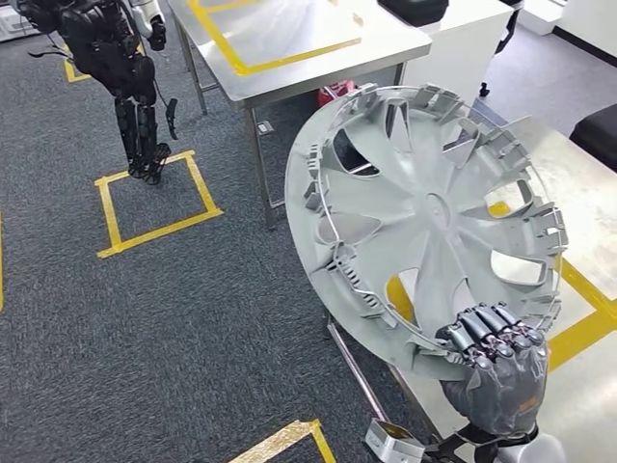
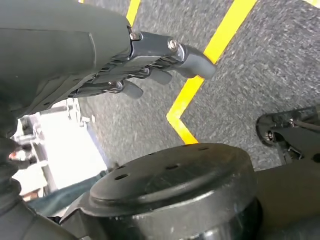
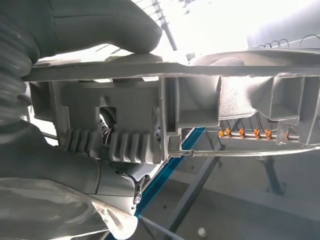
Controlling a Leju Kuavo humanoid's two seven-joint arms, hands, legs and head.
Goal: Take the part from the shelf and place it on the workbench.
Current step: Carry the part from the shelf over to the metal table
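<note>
The part is a large grey wheel cover (image 1: 429,217), its ribbed inner side turned toward me, held tilted in the air above the near edge of the workbench (image 1: 582,386). My right hand (image 1: 498,362) grips its lower rim, fingers curled over the edge. In the right wrist view the cover's rim (image 3: 211,70) runs across the picture, pinched between my thumb and fingers (image 3: 113,145). My left hand (image 2: 151,65) hangs over the carpet with its fingers apart and nothing in them.
A second steel table (image 1: 291,48) with yellow tape stands at the back. Another dark humanoid robot (image 1: 120,68) stands at the back left by a yellow floor square (image 1: 156,203). Grey carpet lies between the tables. Yellow tape marks the workbench top.
</note>
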